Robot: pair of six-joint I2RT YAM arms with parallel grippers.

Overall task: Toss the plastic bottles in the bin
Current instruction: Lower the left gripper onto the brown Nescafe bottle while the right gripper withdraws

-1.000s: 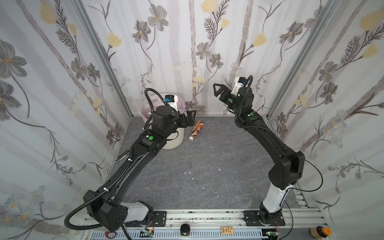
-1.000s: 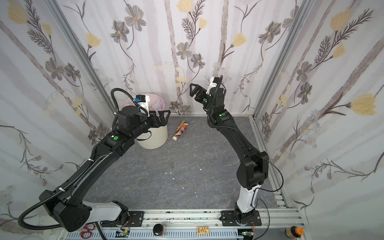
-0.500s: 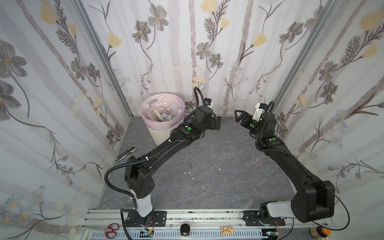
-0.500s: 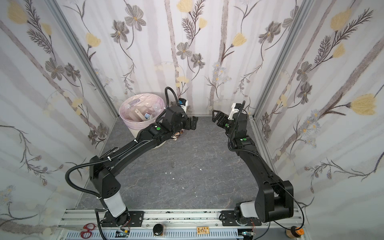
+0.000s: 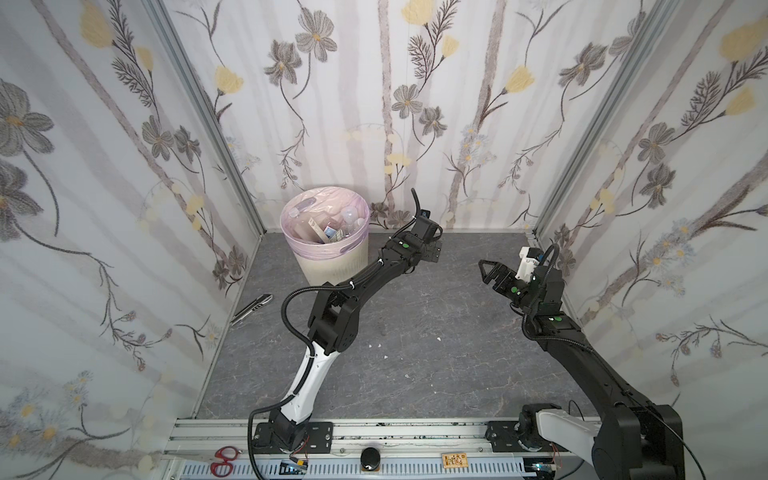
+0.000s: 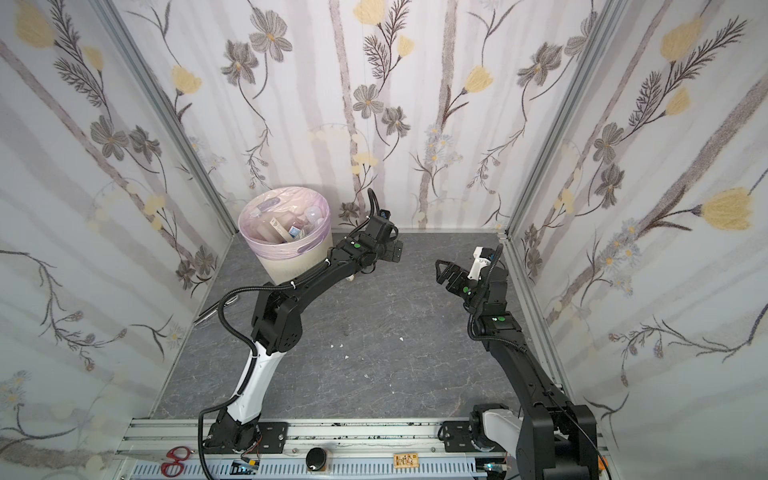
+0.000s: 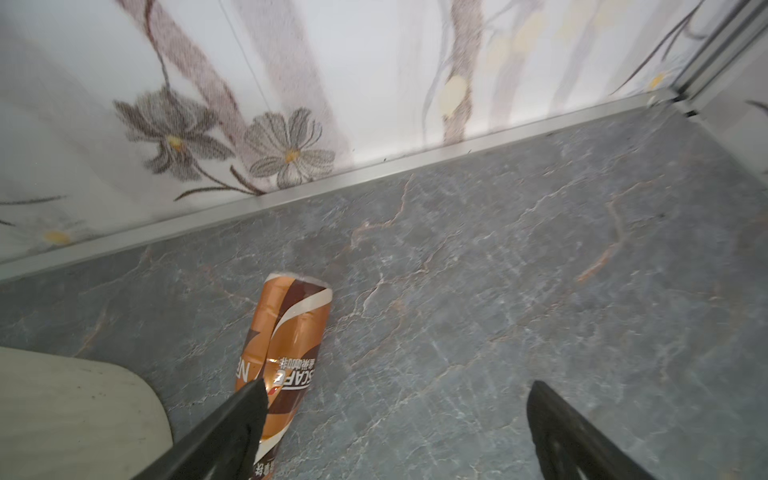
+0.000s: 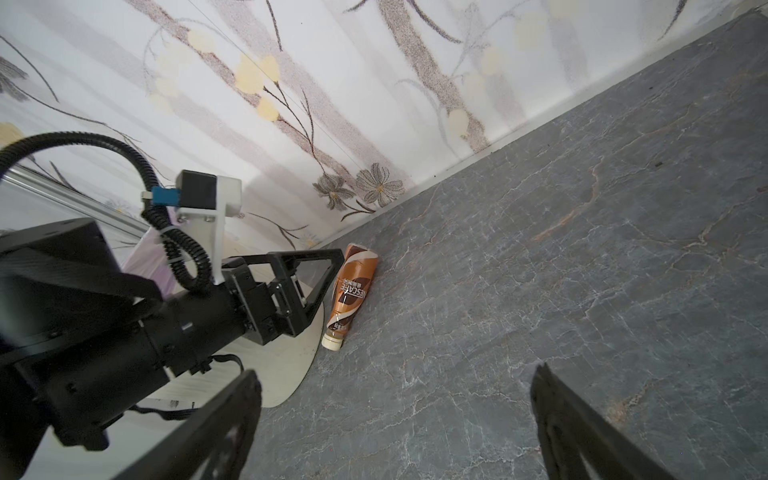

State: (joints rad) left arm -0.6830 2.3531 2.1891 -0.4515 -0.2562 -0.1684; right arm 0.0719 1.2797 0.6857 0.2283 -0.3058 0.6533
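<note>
The cream bin (image 5: 332, 266) (image 6: 291, 266), lined with a pale pink bag, stands in the back left corner with several plastic bottles (image 5: 332, 228) inside. A brown coffee-labelled bottle (image 7: 286, 332) (image 8: 353, 291) lies on the grey floor beside the bin, near the back wall. My left gripper (image 5: 432, 251) (image 6: 395, 251) (image 7: 395, 399) hangs open just over it, one fingertip (image 7: 249, 399) in front of the label and nothing between the jaws. In both top views the left arm covers this bottle. My right gripper (image 5: 484, 270) (image 6: 440, 270) (image 8: 395, 386) is open and empty at the right, pointing towards the bottle.
A slim metal tool (image 5: 253, 307) lies on the floor by the left wall. Red scissors (image 5: 222, 459) rest on the front rail. Small white scraps (image 5: 378, 345) dot the floor. Flowered walls enclose three sides.
My left gripper has swung from above the bin to the right and down beside it. The right gripper has dropped from high at the back wall to the right side. Both stayed open.
</note>
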